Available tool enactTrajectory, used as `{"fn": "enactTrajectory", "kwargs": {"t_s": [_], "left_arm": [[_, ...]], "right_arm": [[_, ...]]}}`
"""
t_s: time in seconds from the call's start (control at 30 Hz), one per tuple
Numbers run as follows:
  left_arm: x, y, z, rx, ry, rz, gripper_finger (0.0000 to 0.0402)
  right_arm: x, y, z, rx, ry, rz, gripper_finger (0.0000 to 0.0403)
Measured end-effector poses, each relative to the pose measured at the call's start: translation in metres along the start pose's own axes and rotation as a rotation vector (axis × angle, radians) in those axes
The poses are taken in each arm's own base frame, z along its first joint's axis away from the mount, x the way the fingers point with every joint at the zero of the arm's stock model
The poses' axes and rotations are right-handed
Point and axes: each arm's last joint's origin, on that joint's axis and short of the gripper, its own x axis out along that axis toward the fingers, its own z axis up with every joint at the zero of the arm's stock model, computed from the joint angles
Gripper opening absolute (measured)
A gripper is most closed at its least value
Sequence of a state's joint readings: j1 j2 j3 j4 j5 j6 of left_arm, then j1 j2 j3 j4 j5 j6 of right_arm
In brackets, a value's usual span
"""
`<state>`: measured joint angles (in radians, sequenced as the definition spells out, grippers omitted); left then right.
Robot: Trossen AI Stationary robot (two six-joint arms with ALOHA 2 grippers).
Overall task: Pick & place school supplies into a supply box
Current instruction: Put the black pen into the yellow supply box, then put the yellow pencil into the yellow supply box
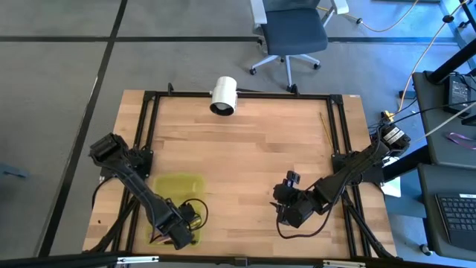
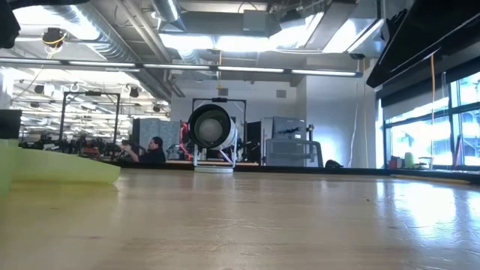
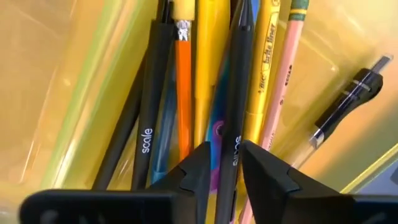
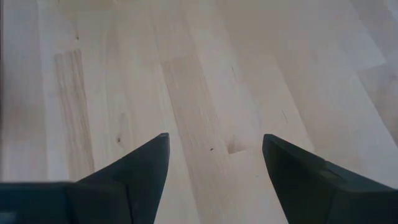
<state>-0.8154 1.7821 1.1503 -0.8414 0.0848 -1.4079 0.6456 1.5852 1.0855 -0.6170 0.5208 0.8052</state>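
The supply box (image 1: 178, 186) is a translucent yellow-green case lying open near the table's near-left corner; it also shows in the low view (image 2: 60, 169). In the left wrist view, several pens and pencils lie side by side in the supply box (image 3: 74, 93): black, orange (image 3: 183, 93), yellow (image 3: 211, 62), a tan pencil (image 3: 283, 81) and a clipped black pen (image 3: 348, 99). A bit of purple (image 3: 217, 134) shows beneath them. My left gripper (image 1: 178, 232) (image 3: 225, 146) is down in the box, opening around a black pen. My right gripper (image 1: 286, 208) (image 4: 215, 137) hangs open over bare wood. My left gripper has a black pen (image 3: 235, 124) loose between its two fingertips, partway along its barrel beside the white lettering. The fingers (image 3: 264, 171) come from above and stand on either side of the pen. The pen lies among the other pens in the box.
A white cylinder (image 1: 223, 95) (image 2: 212, 131) lies at the table's far edge. One thin yellow pencil (image 1: 325, 125) lies near the far-right corner. Black frame rails run along the table's left and right sides. The wood between the two arms is bare. People show in the room beyond.
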Motion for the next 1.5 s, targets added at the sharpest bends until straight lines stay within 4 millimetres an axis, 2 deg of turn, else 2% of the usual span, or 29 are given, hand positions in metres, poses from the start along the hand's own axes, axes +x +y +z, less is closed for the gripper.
{"fn": "enactTrajectory", "kwargs": {"t_s": [0.17,0.3,0.43,0.57,0.7,0.83,1.03,1.13,1.27,1.5], "left_arm": [[0.0,0.0,0.0,0.023,0.012,-0.002,0.0136],[-0.003,0.001,0.001,0.032,0.019,-0.013,0.0173],[-0.029,0.005,0.003,0.023,-0.072,-0.087,0.019],[-0.063,0.016,0.011,0.044,-0.223,-0.169,0.0196],[-0.094,0.033,0.03,0.139,-0.386,-0.201,0.0195],[-0.118,0.058,0.067,0.228,-0.492,-0.187,0.0194],[-0.138,0.096,0.131,0.431,-0.637,-0.117,0.0195],[-0.14,0.111,0.158,0.55,-0.728,-0.155,0.0193],[-0.132,0.124,0.181,0.695,-0.87,-0.273,0.0193],[-0.097,0.144,0.191,0.744,-1.043,-0.364,0.0195]], "right_arm": [[0.0,0.0,0.0,0.011,-0.001,-0.001,0.026],[0.001,-0.001,0.002,0.098,-0.009,0.0,0.026],[0.003,-0.017,0.006,0.173,0.023,-0.084,0.026],[-0.006,-0.049,0.012,0.227,0.1,-0.205,0.026],[-0.019,-0.09,0.021,0.297,0.175,-0.33,0.026],[-0.029,-0.136,0.031,0.403,0.225,-0.45,0.026],[-0.037,-0.206,0.042,0.539,0.295,-0.582,0.026],[-0.034,-0.238,0.046,0.591,0.335,-0.6,0.026],[-0.028,-0.271,0.047,0.639,0.369,-0.605,0.026],[-0.021,-0.298,0.047,0.653,0.389,-0.631,0.026]]}}
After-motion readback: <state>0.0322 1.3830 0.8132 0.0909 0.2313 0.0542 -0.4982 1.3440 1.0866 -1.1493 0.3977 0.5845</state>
